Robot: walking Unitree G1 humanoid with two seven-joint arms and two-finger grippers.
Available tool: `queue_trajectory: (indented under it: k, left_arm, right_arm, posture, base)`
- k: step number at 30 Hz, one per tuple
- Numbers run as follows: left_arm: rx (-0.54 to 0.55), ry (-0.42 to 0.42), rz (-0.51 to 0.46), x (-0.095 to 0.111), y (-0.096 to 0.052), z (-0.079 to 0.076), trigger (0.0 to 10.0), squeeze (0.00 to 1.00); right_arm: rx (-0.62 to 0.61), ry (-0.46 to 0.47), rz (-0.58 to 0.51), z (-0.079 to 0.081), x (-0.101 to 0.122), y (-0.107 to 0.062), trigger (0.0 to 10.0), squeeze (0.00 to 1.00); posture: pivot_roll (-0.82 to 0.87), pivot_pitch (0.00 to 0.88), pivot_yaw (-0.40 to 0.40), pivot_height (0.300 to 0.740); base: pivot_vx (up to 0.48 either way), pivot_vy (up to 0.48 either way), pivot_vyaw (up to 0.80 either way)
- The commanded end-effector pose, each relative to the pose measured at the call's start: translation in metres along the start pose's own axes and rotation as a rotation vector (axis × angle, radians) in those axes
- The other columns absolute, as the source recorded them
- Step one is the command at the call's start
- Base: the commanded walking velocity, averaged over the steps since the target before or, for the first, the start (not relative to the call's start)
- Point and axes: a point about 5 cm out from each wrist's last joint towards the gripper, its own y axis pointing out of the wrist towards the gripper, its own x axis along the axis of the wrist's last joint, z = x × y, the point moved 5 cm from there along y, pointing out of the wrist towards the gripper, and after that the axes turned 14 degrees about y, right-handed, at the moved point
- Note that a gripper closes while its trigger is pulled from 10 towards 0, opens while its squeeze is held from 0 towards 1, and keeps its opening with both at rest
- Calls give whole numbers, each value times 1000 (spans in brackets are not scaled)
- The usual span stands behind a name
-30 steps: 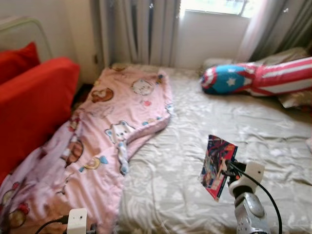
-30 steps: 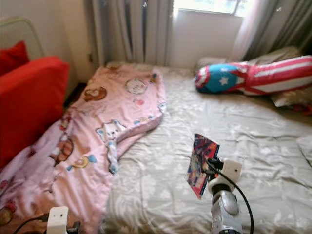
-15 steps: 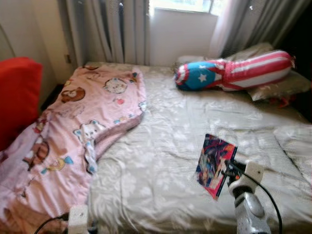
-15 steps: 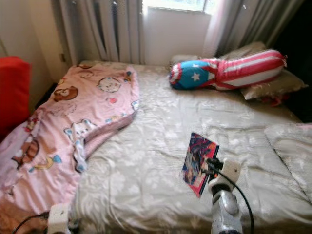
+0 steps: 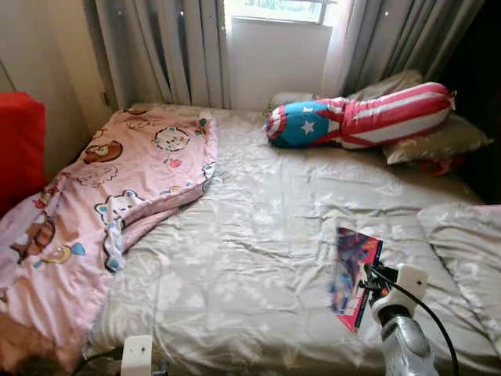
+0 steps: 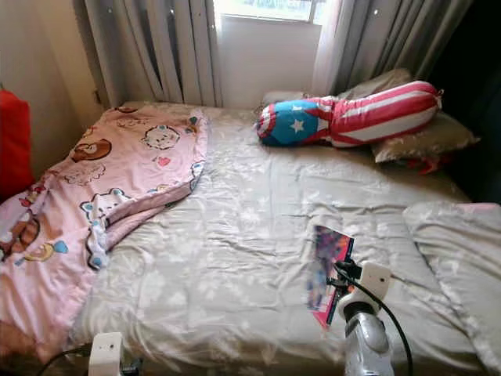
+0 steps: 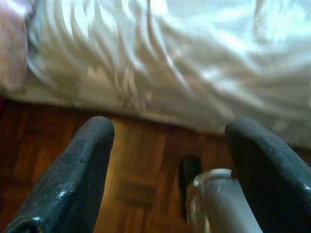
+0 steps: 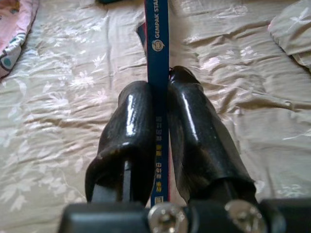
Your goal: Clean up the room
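Down low and closest, the left hand (image 7: 160, 170) hangs by the edge of the bed over the wooden floor (image 7: 141, 160), its two black fingers (image 7: 73, 174) spread wide with nothing between them. The right hand (image 8: 163, 121) is lifted over the near part of the bed (image 5: 258, 258) and is squeezing a thin colourful book (image 5: 354, 274). The book stands up on its edge, pinched flat between the two fingers (image 8: 129, 141), and most of it sticks out past the fingertips (its blue spine has white letters on it). It is held above the pale flowery sheet, not lying on it. A grey pillow (image 5: 470, 251) sits just to the right. Off to the left, a pink cartoon blanket (image 5: 94, 196) hangs over the side of the bed. Farther back lies a long red, white and blue bolster (image 5: 360, 117) with a white star, and behind it are grey curtains (image 5: 172, 47) and a bright window (image 5: 274, 9).
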Motion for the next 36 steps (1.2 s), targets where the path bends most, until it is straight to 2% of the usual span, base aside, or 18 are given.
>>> queue_trajectory:
  k: [1, 12, 22, 33, 36]
  left_arm:
    - [-7, 7, -1, 2, 1, 0, 10000, 0]
    - [-7, 1, 5, 1, 1, 1, 10000, 0]
    - [-7, -5, 14, 0, 1, 1, 10000, 0]
    - [-13, -36, 15, 0, 1, 0, 10000, 0]
    - [-17, -34, 20, -1, 1, 0, 10000, 0]
  right_arm:
    - [23, -17, -42, 5, 13, 5, 10000, 0]
    - [13, -37, -36, 2, 12, 4, 10000, 0]
    - [23, -47, -32, 6, 9, 4, 10000, 0]
    - [24, -68, -25, 5, 7, 2, 10000, 0]
    - [57, -102, -28, 9, 8, 2, 10000, 0]
  posture:
    - [8, 0, -109, 740]
    - [10, 0, -113, 740]
    - [9, 0, -113, 740]
    - [3, 0, -109, 740]
    - [4, 0, -106, 740]
  base:
    - [0, -296, 0]
    - [0, -293, 0]
    - [0, -300, 0]
    - [0, 0, 0]
    - [0, 0, 733]
